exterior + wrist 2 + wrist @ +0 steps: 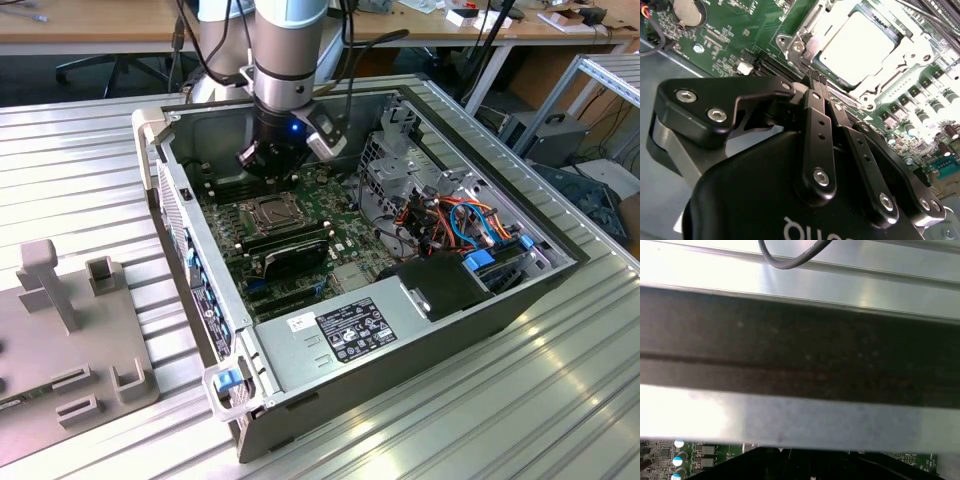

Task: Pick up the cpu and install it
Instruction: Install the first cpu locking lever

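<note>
Fixtures first: on the exterior view's left, a grey holder block (75, 330) with upright pegs sits on the ribbed metal table (520, 400), just beside the open computer case (400, 340). Moving across, the case lies on its side, green motherboard (300, 250) exposed, with black memory modules (290, 245) running just below the socket (268, 212). Above that socket hangs the arm (290, 60), its gripper (272, 172) poised close over the board's upper part and not touching the socket. In the second wrist view the gripper (816, 76) has its black fingers (819, 130) drawn right together, tips meeting, nothing pinched between them. And there's the cpu (857, 47), pale and flat, lying in the socket (920, 60) with the metal frame around it, just beyond the fingertips. Further toward the exterior view's right, a tangle of orange and blue cables (460, 220) fills the drive bay, and the labelled power supply (340, 335) sits along the near edge of the case. In the first wrist view, the case wall (800, 355) crosses as a dark band.
</note>
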You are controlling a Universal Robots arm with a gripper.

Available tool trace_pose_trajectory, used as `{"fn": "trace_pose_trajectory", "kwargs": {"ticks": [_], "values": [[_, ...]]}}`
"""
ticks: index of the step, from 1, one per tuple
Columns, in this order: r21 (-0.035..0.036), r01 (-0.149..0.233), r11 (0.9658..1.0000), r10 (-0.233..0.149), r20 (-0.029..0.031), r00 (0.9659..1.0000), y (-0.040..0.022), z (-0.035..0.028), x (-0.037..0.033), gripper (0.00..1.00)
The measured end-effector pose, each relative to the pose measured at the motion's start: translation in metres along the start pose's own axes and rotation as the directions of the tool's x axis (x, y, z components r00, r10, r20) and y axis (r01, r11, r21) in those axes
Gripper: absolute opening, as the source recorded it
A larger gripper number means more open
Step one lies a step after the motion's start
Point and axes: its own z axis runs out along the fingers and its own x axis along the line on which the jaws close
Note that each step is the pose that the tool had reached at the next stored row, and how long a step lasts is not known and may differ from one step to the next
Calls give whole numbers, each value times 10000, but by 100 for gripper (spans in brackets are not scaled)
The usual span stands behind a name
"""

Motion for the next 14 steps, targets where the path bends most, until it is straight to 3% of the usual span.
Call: {"fn": "trace_pose_trajectory", "kwargs": {"ticks": [6, 14], "values": [[27, -5, 10000, 5, -1, 10000, -73, -4, 22, 11], [48, -11, 10000, 11, -3, 10000, -239, -10, 43, 11]]}}
